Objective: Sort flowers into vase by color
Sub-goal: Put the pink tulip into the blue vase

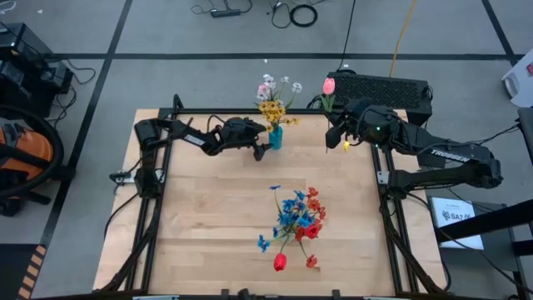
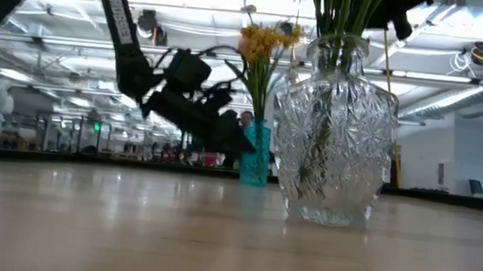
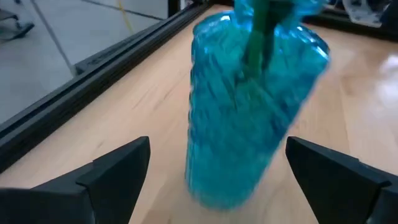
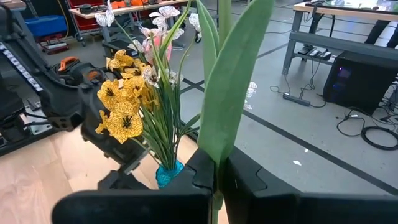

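Table: the pale wooden tabletop (image 1: 216, 225) carries both vases, one at the far edge, one toward the near edge.
Clear vase: the cut-glass vase (image 2: 337, 131) holds the blue and red flowers (image 1: 298, 218), kept well apart from the other colours.
Blue vase: the small teal glass vase (image 1: 275, 136) holds the yellow, white and pink blooms (image 1: 272, 97).
Left gripper (image 3: 214, 168): fingers spread either side of the teal vase, probably to steady it.
Right gripper (image 4: 217, 177): clamped on the green stem of a pink tulip (image 1: 329, 86), held upright near the teal vase, likely for insertion.

Blue vase (image 3: 249, 112) between open left jaws
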`<action>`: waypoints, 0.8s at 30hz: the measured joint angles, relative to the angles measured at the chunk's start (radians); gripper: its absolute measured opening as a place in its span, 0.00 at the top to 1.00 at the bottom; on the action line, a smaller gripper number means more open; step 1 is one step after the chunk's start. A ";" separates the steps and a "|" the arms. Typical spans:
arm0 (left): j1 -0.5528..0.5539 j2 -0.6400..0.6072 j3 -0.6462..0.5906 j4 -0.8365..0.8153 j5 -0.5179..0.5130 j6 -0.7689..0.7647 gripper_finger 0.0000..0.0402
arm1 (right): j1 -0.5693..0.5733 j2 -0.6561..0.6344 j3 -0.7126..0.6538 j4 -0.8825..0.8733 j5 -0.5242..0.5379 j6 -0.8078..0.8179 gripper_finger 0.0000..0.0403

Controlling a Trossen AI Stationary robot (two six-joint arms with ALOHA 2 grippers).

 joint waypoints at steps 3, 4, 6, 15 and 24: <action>-0.002 0.027 0.027 0.003 -0.019 0.005 0.06 | 0.000 0.000 0.000 -0.004 0.000 0.000 0.98; -0.003 0.029 0.035 0.005 -0.020 0.017 0.06 | 0.000 0.000 0.000 -0.003 0.000 0.000 0.98; -0.003 0.036 0.055 0.014 -0.019 0.039 0.06 | 0.000 0.000 0.000 -0.004 0.000 0.000 0.98; -0.002 0.059 0.111 -0.006 -0.003 0.073 0.06 | 0.000 0.000 0.000 -0.008 0.000 0.001 0.98; -0.014 0.098 0.198 -0.095 0.005 0.072 0.06 | 0.000 0.000 0.000 -0.008 0.000 0.000 0.98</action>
